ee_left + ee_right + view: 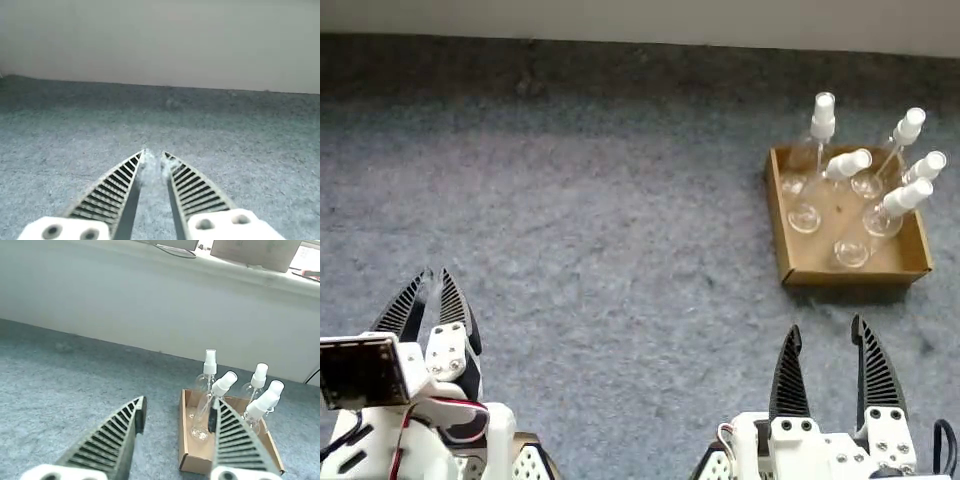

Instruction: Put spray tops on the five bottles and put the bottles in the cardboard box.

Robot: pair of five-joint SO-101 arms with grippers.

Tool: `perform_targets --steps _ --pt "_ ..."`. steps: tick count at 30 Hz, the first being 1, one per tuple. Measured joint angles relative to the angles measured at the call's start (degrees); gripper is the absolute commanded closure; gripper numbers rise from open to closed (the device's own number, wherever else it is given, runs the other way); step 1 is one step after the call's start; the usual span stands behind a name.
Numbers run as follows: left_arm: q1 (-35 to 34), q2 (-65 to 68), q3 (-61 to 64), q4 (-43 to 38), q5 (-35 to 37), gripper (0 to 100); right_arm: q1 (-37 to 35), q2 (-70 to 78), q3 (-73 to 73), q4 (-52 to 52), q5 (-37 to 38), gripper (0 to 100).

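Both arms are wearing white plastic shells. The left pincer [436,272] and the right pincer [825,326] are each carrying two black, ribbed, tapering fingers [788,375]. Small screws [790,425] are dotting the white mounts. Red and black cables [438,408] are looping beside a dark circuit board [358,372] on the left arm.
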Motion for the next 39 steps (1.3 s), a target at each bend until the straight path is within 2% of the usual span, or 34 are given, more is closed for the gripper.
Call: perform_targets --steps 3,9,19,23,39 --pt "0.0 -2.0 2.4 0.0 -0.5 99 0.0 0.0 0.0 0.3 0.0 82.6" --pt "0.2 -5.0 8.4 0.0 -9.0 99 0.0 0.0 -0.1 0.3 0.0 82.6" --pt "3.8 -5.1 9.1 -0.5 -9.3 99 0.0 -5.2 -0.1 0.3 0.0 82.6" --pt "4.1 -5.1 9.4 2.3 -9.3 99 -0.2 -6.6 -0.2 0.3 0.8 82.6" --pt "4.2 -5.1 31.1 3.5 -9.3 99 0.0 -6.7 1.1 0.3 2.4 82.6"
